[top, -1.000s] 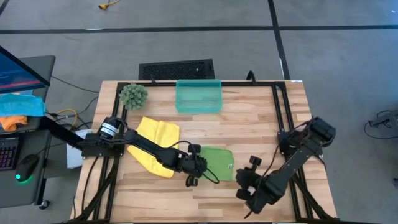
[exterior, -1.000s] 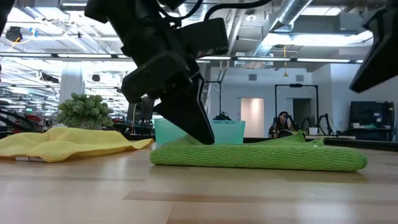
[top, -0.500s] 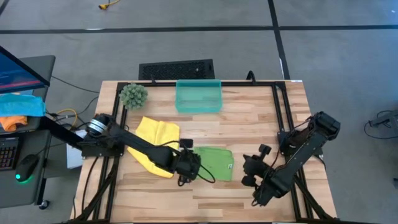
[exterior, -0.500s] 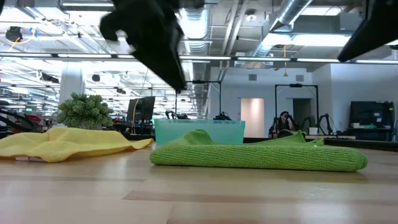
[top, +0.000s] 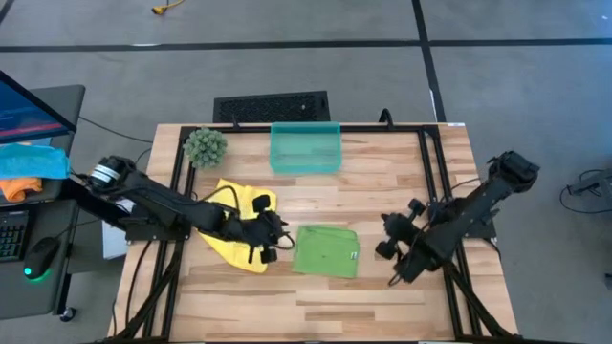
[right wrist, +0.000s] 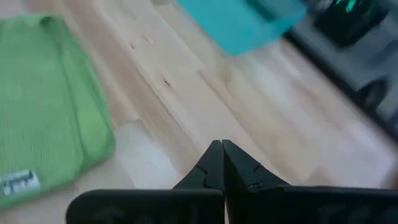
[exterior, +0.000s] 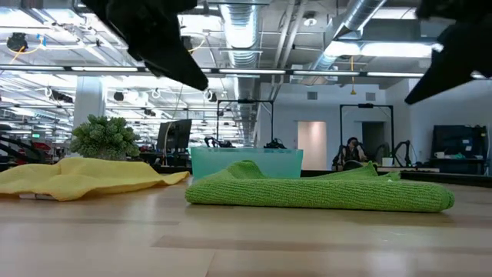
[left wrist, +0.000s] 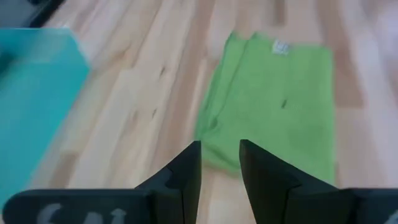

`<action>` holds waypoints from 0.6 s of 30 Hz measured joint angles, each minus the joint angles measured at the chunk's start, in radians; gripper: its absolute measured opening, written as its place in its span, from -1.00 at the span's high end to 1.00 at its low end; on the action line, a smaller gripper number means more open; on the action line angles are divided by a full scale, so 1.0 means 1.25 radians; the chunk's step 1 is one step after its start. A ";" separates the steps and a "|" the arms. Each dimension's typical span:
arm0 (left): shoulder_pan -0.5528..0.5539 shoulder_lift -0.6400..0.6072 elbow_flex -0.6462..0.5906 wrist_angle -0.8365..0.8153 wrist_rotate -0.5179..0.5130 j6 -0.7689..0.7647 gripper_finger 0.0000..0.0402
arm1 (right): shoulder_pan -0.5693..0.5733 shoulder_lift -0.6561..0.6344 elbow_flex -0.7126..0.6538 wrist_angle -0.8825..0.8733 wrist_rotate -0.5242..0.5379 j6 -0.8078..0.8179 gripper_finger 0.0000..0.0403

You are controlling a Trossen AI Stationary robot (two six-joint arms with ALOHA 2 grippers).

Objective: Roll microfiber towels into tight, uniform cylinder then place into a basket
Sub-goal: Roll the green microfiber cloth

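The lime green towel (top: 325,251) lies folded into a flat rectangle near the table's middle, its white tag (right wrist: 17,184) on its right edge. The yellow towel (top: 237,215) lies crumpled to its left. The teal basket (top: 305,147) stands at the far edge. My left gripper (top: 268,244) hangs open above the yellow towel's right edge, nothing between its fingers (left wrist: 186,171). To the right of the green towel, my right gripper (right wrist: 222,149) hangs shut and holds nothing, above bare wood.
A round green plant ball (top: 205,145) sits at the far left corner, left of the basket. Black frame rails (top: 432,172) run along the table's left and right sides. Bare wood lies between the green towel and the basket, and along the near edge.
My left gripper has risen off the green towel's left end and drawn back toward the table's left, over the yellow towel. My right gripper has moved from near the table's front edge toward the far and right side. The green towel has stayed in place.
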 joint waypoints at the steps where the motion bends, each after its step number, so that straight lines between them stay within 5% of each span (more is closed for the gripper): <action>1: 0.013 -0.007 -0.032 0.056 0.032 0.002 0.49 | -0.011 -0.026 -0.025 0.040 -0.008 -0.001 0.94; 8: 0.096 -0.001 -0.175 0.317 0.182 -0.022 0.49 | -0.065 -0.176 -0.155 0.357 -0.076 -0.077 0.91; 18: 0.119 0.004 -0.201 0.367 0.200 -0.042 0.47 | -0.135 -0.214 -0.250 0.650 -0.264 -0.134 0.88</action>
